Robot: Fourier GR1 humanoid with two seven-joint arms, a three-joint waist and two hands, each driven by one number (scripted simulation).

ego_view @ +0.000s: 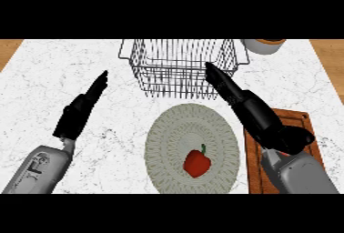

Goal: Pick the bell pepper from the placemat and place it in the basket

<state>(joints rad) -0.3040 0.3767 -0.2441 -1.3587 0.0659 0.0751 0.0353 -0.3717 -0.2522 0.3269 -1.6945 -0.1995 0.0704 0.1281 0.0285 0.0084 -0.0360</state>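
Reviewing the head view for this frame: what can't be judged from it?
- Cup, head view: cut off by the top edge, so its contents are unseen.
- Wooden board, head view: mostly under the right hand and forearm, which hide anything lying there.
- Basket, head view: the right hand overlaps its near right corner; touching or hovering, cannot tell.

2 grey forearms enter from the lower edge of the frame. The grey left forearm (pixel 40 170) sits at the lower left. Its black left hand (pixel 79 111) slants up and slightly rightward through the left half, fingers straight and together. The grey right forearm (pixel 299 175) sits at the lower right. Its black right hand (pixel 250 107) slants up and leftward toward the upper centre, fingers straight.
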